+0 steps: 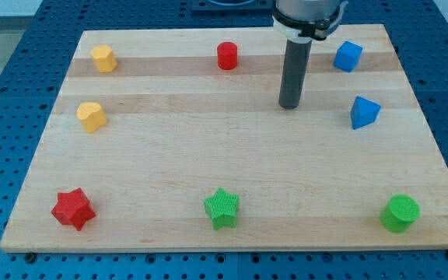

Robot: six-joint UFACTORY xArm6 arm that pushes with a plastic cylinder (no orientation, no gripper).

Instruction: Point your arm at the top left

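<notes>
My tip [289,106] rests on the wooden board [232,171] in the upper right part of the view. A red cylinder [226,56] lies up and to its left. A blue cube [348,56] and a blue triangular block [363,112] lie to its right. At the view's top left sits a yellow hexagonal block [103,58], with a yellow heart-shaped block [91,117] below it. The tip touches no block.
A red star [72,208] lies at the view's bottom left, a green star [222,208] at the bottom middle and a green cylinder [400,213] at the bottom right. The board lies on a blue perforated table [6,93].
</notes>
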